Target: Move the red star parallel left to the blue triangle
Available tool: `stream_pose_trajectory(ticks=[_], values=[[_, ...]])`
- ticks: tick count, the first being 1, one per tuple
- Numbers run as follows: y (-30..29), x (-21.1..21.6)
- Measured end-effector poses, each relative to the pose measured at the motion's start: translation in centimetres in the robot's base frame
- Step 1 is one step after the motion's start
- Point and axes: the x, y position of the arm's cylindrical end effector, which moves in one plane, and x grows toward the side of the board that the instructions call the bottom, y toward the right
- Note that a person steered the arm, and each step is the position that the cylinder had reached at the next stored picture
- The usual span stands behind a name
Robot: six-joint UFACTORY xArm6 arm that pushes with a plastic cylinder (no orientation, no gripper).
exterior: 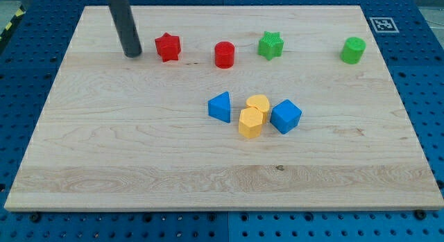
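The red star [167,46] lies near the view's top, left of centre. The blue triangle [220,107] lies near the middle of the board, below and to the right of the star. My tip [132,55] rests on the board just left of the red star, a small gap apart from it. The rod rises from there toward the view's top left.
A red cylinder [224,54] sits right of the star, then a green star [271,45] and a green cylinder [353,50] further right. Two yellow blocks [254,115] and a blue cube [286,116] cluster right of the triangle. The wooden board [104,166] lies on a blue pegboard.
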Motion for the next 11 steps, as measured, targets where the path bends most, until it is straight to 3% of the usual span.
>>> stream_pose_trajectory(ticks=[2, 3, 5, 6, 8, 9, 11], values=[[6.0, -6.3], [9.0, -3.5], [9.3, 7.2], [9.4, 9.7], [9.8, 0.4], [6.2, 1.2], [5.8, 11.6]])
